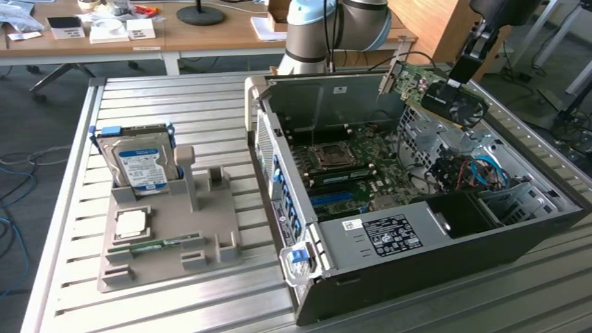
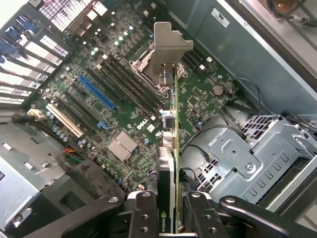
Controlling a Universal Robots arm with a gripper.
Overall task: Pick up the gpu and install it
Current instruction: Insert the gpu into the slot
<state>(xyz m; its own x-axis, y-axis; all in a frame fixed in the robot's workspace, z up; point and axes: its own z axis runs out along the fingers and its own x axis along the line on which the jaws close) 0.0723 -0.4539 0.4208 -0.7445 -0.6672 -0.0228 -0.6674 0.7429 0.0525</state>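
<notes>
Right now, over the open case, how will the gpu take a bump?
Probably stiff: the gpu hangs tilted from the gripper without sagging. Likely fragile: its circuitry is exposed. Gripped near one edge, it may pivot if nudged.

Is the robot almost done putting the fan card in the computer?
About halfway. Done: the green circuit card with the black fan cooler and silver bracket is lifted up. In hand: the gripper is shut on it, holding it in the air above the open black computer case. Left: it is not plugged into the green motherboard; the long blue slot is bare.
</notes>
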